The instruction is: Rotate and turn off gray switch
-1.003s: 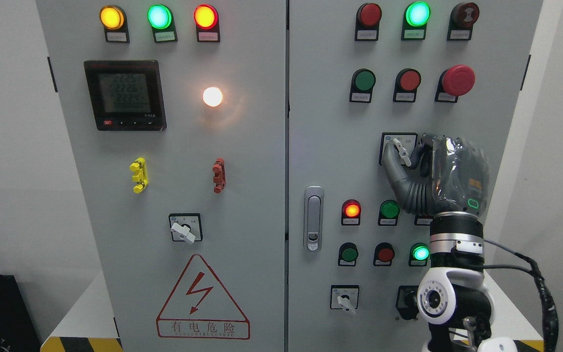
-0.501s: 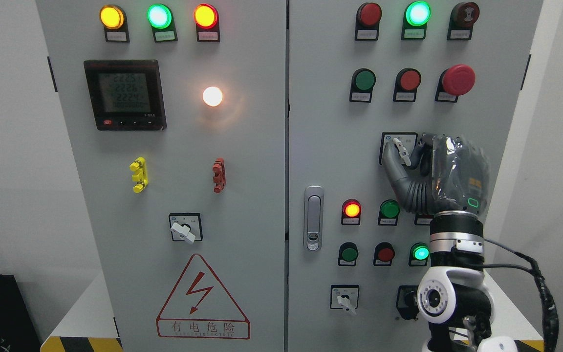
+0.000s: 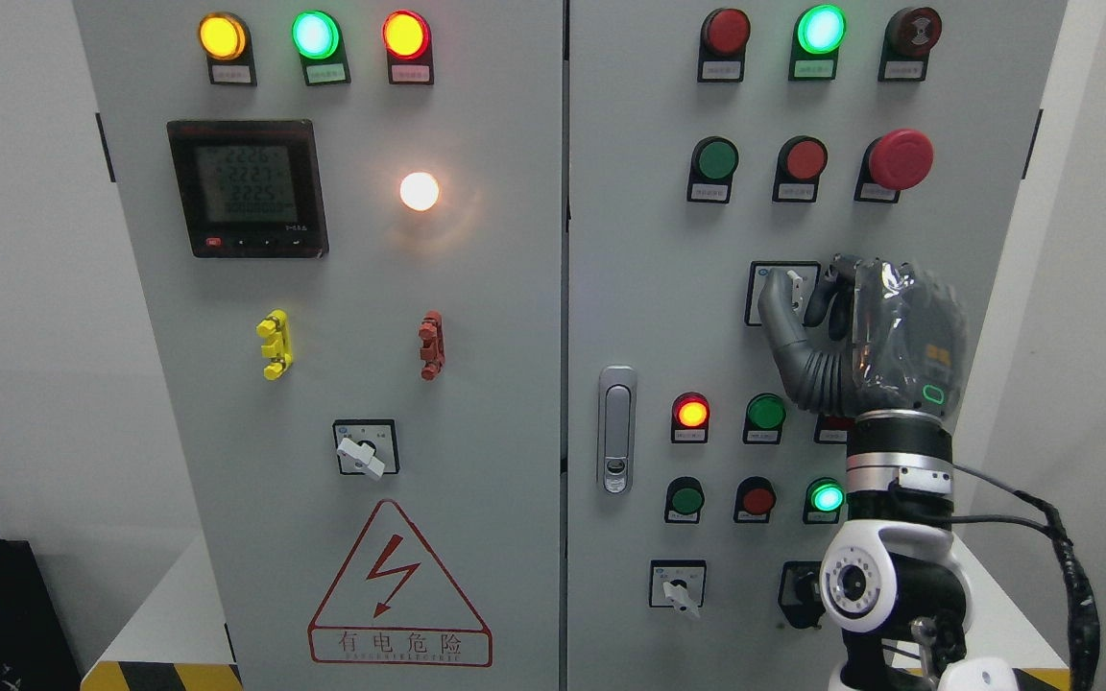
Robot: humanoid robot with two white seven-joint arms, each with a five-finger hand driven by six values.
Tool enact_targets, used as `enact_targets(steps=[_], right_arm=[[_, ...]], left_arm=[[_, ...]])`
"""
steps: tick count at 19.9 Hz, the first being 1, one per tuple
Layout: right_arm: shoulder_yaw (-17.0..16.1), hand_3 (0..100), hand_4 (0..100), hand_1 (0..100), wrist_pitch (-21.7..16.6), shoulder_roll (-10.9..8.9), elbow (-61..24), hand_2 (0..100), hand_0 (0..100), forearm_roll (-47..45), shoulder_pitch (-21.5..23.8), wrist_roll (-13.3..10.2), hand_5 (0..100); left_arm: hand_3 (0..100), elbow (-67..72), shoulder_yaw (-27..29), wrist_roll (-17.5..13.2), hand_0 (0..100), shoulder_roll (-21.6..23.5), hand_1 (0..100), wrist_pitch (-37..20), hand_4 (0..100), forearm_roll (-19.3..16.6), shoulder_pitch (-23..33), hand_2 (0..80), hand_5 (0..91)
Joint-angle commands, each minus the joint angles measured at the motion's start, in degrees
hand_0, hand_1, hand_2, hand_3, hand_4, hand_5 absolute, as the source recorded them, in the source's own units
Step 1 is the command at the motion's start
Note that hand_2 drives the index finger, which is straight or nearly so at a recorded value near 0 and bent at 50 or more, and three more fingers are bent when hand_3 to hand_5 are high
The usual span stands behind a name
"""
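Observation:
The gray rotary switch [image 3: 794, 281] sits in a square plate on the right cabinet door [image 3: 649, 288], at middle height. My right hand [image 3: 800, 294] reaches up from the lower right and is shut on the switch. The thumb [image 3: 776, 312] lies on its left and the fingers [image 3: 833, 299] on its right. Only the top of the lever shows between them, and it stands close to upright. The left hand is out of view.
Below the hand are lit red [image 3: 691, 413] and green [image 3: 827, 497] lamps and several push buttons. A red mushroom button [image 3: 901, 157] is above it. The door handle [image 3: 616, 429] is to its left. Two more gray switches [image 3: 365, 451] [image 3: 679, 588] are lower on the panel.
The right hand has twisted a little clockwise and the switch lever has gone from leaning upper-left to lower-right to nearly upright, now more hidden by the fingers.

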Motion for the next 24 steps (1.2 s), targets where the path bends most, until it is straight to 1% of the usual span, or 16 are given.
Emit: enact_targets(steps=[1, 6, 8, 9, 10, 11, 12, 14, 24], right_arm=[[0.7, 100, 100, 26, 0.0, -0.01, 0.0, 83, 60, 0.0, 0.1, 0.0, 100], [0.7, 100, 100, 25, 0.0, -0.01, 0.0, 83, 61, 0.1, 0.1, 0.0, 100], [0.7, 100, 100, 21, 0.0, -0.01, 0.0, 83, 66, 0.1, 0.1, 0.0, 100], [0.7, 100, 100, 19, 0.0, -0.01, 0.0, 83, 67, 0.0, 0.1, 0.0, 100], [0.7, 100, 100, 17, 0.0, -0.01, 0.0, 83, 64, 0.0, 0.1, 0.0, 100], [0.7, 100, 100, 16, 0.0, -0.01, 0.0, 83, 58, 0.0, 0.1, 0.0, 100], [0.7, 100, 100, 15, 0.0, -0.01, 0.0, 83, 57, 0.0, 0.1, 0.0, 100], [0.7, 100, 100, 16, 0.0, -0.01, 0.0, 83, 49, 0.1, 0.1, 0.0, 100], [0.8, 100, 100, 17, -0.1, -0.01, -0.2, 82, 36, 0.0, 0.1, 0.1, 100]], left_arm=[[0, -1.4, 0.4, 0.0, 12, 0.0, 39, 0.0, 0, 1.1, -0.5, 0.0, 0.0], [0, -1.4, 0.4, 0.0, 12, 0.0, 39, 0.0, 0, 1.1, -0.5, 0.0, 0.0], [0, -1.4, 0.4, 0.0, 12, 0.0, 39, 0.0, 0, 1.1, -0.5, 0.0, 0.0], [0, -1.4, 0.4, 0.0, 12, 0.0, 39, 0.0, 0, 1.1, -0.5, 0.0, 0.0], [0, -1.4, 0.4, 0.0, 12, 0.0, 39, 0.0, 0, 1.1, -0.5, 0.0, 0.0], [0, -1.4, 0.4, 0.0, 12, 0.0, 39, 0.0, 0, 1.1, -0.5, 0.0, 0.0], [0, -1.4, 0.4, 0.0, 12, 0.0, 39, 0.0, 0, 1.1, -0.5, 0.0, 0.0], [0, -1.4, 0.4, 0.0, 12, 0.0, 39, 0.0, 0, 1.1, -0.5, 0.0, 0.0], [0, -1.4, 0.4, 0.0, 12, 0.0, 39, 0.0, 0, 1.1, -0.5, 0.0, 0.0]])
